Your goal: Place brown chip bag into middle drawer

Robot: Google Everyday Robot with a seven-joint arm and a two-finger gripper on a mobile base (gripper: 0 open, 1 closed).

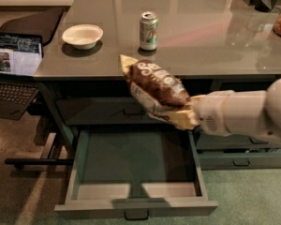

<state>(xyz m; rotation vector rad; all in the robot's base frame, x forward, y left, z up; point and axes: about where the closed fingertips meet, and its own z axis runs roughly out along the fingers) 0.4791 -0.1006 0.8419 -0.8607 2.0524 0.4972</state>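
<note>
Brown chip bag held in the air above the open middle drawer.
The gripper, reaching in from the right, clamps the bag's tan lower end; the bag tilts up-left, its top corner overlapping the countertop edge below the green soda can. A white bowl sits to the left.

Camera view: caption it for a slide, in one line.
The gripper holds the brown chip bag above the open middle drawer, soda can and bowl behind on the counter.
</note>
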